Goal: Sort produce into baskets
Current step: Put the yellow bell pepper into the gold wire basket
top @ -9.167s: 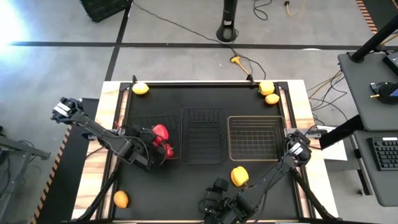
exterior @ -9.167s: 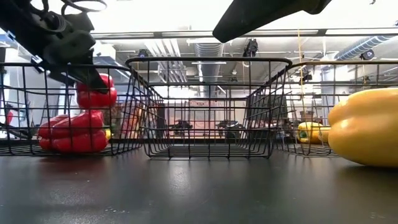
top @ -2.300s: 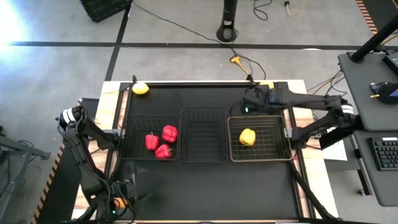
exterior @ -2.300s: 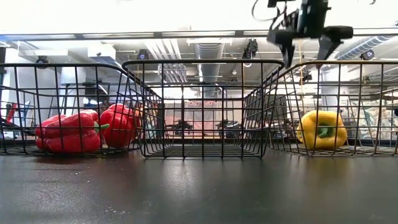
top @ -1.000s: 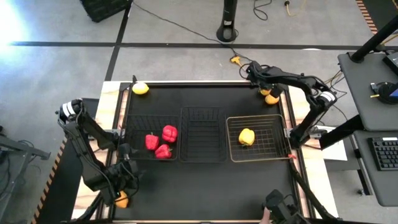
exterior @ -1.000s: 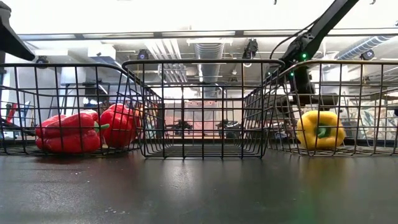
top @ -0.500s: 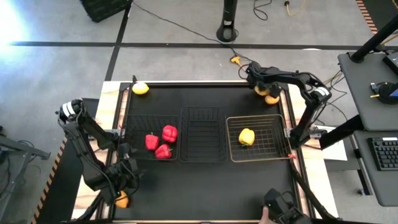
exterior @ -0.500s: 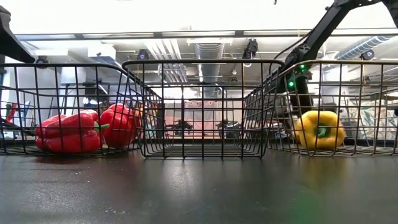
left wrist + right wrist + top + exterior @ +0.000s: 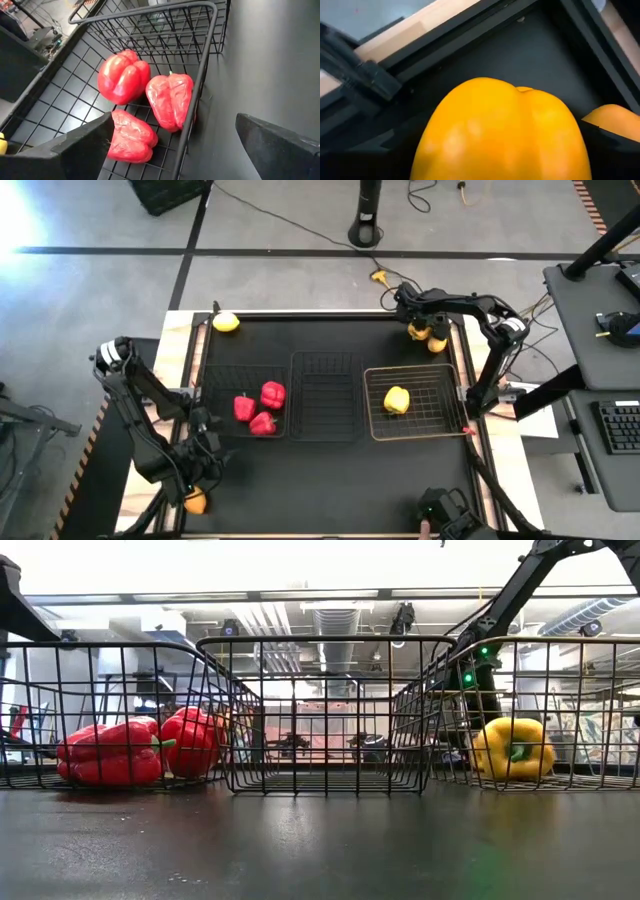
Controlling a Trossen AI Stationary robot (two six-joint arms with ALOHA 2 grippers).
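Red sorting looks complete: three red peppers [image 9: 257, 409] lie in the left black basket [image 9: 210, 428] and one yellow pepper [image 9: 397, 400] in the pale wire basket [image 9: 372, 428], while the middle black basket [image 9: 325, 365] holds nothing. Outstanding are a second yellow pepper [image 9: 502, 135] at the far right corner, filling the right wrist view with the right gripper [image 9: 419, 323] around it, jaw state not discernible, and three lemons: far left [image 9: 226, 323], far right [image 9: 437, 344], near left [image 9: 195, 501]. Over that last one stands the left gripper [image 9: 192, 486]; its fingers [image 9: 272, 142] look spread in the wrist view

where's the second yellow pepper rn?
High view: far right corner of the table, yellow pepper at the right gripper, a lemon beside it, beyond the pale wire basket.
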